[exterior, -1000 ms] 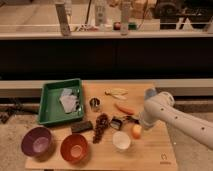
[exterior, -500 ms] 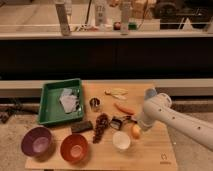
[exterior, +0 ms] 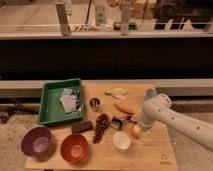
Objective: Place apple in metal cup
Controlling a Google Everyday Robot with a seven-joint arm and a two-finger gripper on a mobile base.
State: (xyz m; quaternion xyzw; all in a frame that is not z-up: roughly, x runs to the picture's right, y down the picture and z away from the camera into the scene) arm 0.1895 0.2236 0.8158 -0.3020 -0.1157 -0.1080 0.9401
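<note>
The apple (exterior: 135,131), small and orange-yellow, lies on the wooden table (exterior: 150,150) just right of the white cup (exterior: 121,141). My white arm reaches in from the right. Its gripper (exterior: 131,122) is low over the table, right above the apple, and stands open around nothing. The small shiny metal cup (exterior: 94,103) stands upright near the table's middle, to the left of the gripper and beside the green tray (exterior: 48,100). An orange carrot (exterior: 124,109) lies between the cup and the gripper.
A purple bowl (exterior: 37,142) and an orange bowl (exterior: 74,147) sit at the front left. A dark reddish bunch (exterior: 101,125), a dark bar (exterior: 80,127) and a small dark object (exterior: 118,122) lie mid-table. A light blue cup (exterior: 150,92) stands behind the arm, and a pale fruit (exterior: 117,93) lies at the back.
The arm has shifted only slightly near the apple. The objects on the table have not moved.
</note>
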